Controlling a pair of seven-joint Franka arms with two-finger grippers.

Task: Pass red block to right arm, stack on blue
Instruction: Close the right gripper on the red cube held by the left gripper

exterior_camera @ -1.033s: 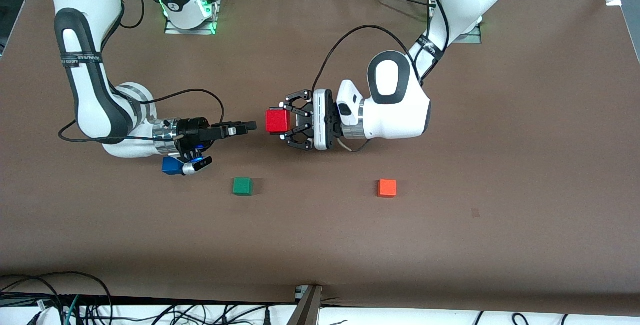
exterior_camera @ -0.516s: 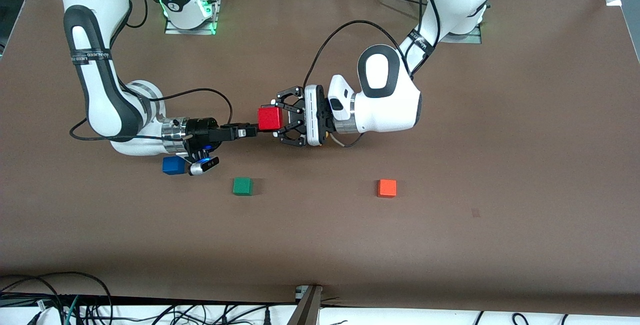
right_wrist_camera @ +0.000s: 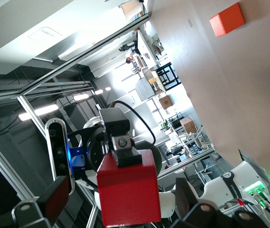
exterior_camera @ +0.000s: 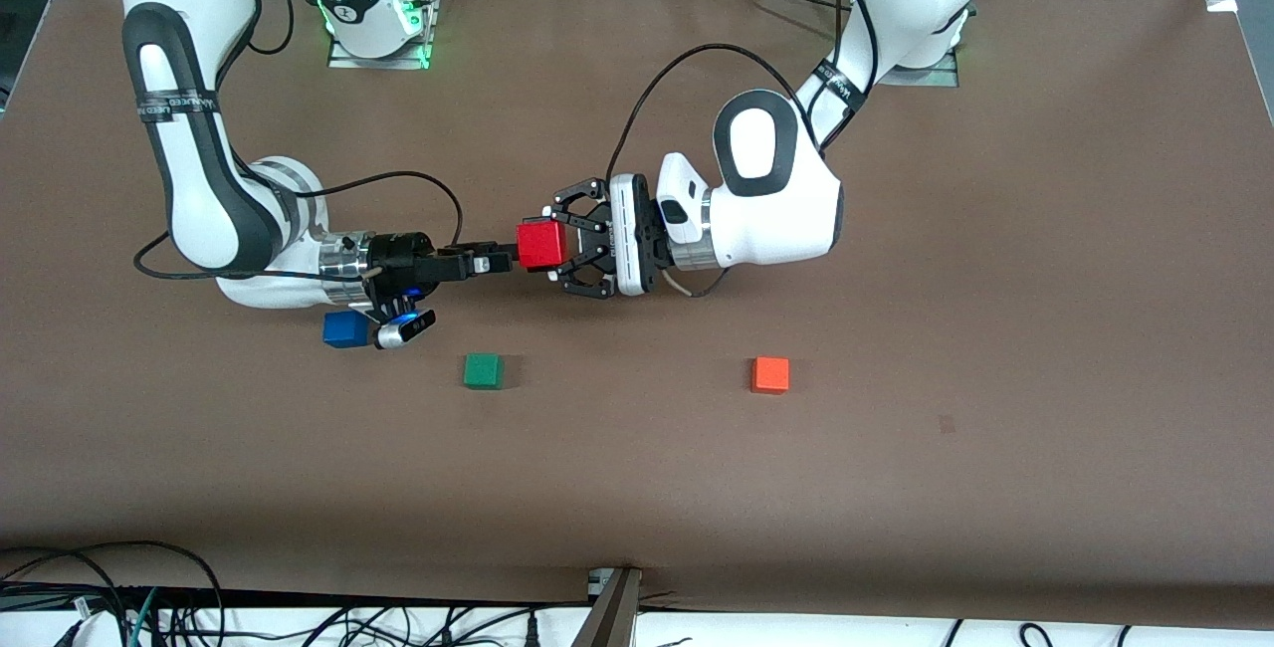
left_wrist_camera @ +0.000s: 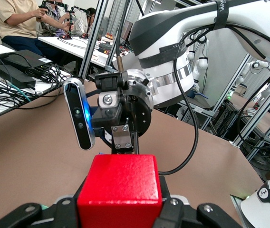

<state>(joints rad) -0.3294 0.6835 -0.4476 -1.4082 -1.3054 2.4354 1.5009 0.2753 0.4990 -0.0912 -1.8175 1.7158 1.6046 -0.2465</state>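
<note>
The red block (exterior_camera: 540, 244) is in the air over the middle of the table, clamped in my left gripper (exterior_camera: 557, 246), whose black claw linkage is shut on it. It fills the bottom of the left wrist view (left_wrist_camera: 120, 185), between the left gripper (left_wrist_camera: 120, 211) links. My right gripper (exterior_camera: 508, 255) points straight at the block. In the right wrist view its dark fingers (right_wrist_camera: 54, 197) stand open on either side of the block (right_wrist_camera: 128, 190) with gaps, so the right gripper (right_wrist_camera: 120, 197) straddles it. The blue cube (exterior_camera: 344, 328) lies on the table, partly hidden under the right wrist.
A green cube (exterior_camera: 483, 370) lies on the table nearer the front camera than the grippers. An orange cube (exterior_camera: 770, 374) lies toward the left arm's end, also in the right wrist view (right_wrist_camera: 227, 19). Cables hang at the table's front edge.
Both grippers have come together. The left arm brought the red block toward the right arm's end, and the right gripper reached forward until its open fingers flank the block.
</note>
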